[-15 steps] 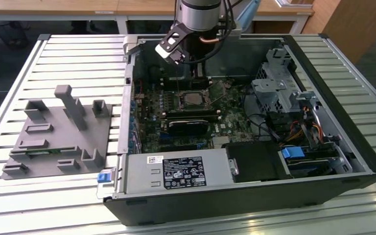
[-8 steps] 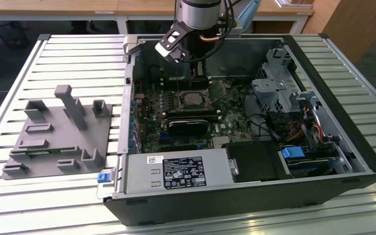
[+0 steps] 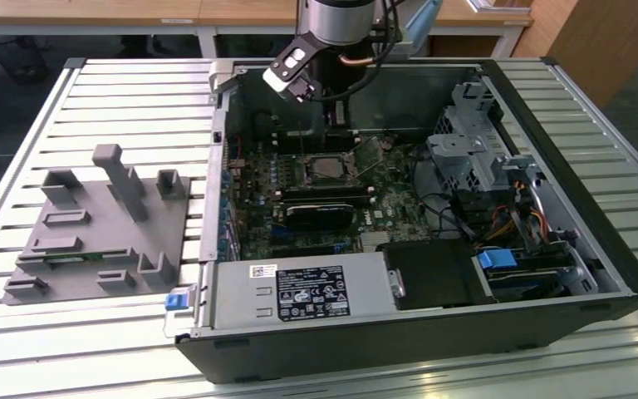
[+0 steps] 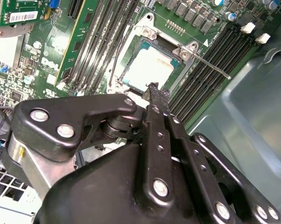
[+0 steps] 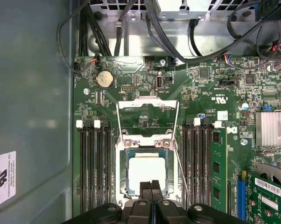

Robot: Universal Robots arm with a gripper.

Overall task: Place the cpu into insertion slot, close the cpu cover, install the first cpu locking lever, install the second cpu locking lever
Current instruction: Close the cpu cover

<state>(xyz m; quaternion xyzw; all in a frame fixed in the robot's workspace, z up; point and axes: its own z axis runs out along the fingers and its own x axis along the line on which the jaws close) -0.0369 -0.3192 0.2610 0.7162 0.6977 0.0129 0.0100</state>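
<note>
While the arm hangs over the back of the open computer case on the slatted bench, I see the gripper just above the near edge of the insertion slot. In both wrist views its jaws are pressed together, with only a thin seam between the two black tips, and they carry nothing.

The cpu lies flat in the insertion slot on the green board, its pale metal top facing up. In the second wrist view the cpu sits just beyond the fingertips.

The cpu cover is swung back off the socket, on the side toward the coin battery, and I can see green board through its window. A thin wire locking lever runs between the socket and the black memory slots and is not latched down.

In the exterior view the socket sits mid-board, and a grey fixture tray lies on the bench at the exterior view's left, close beside the case.
</note>
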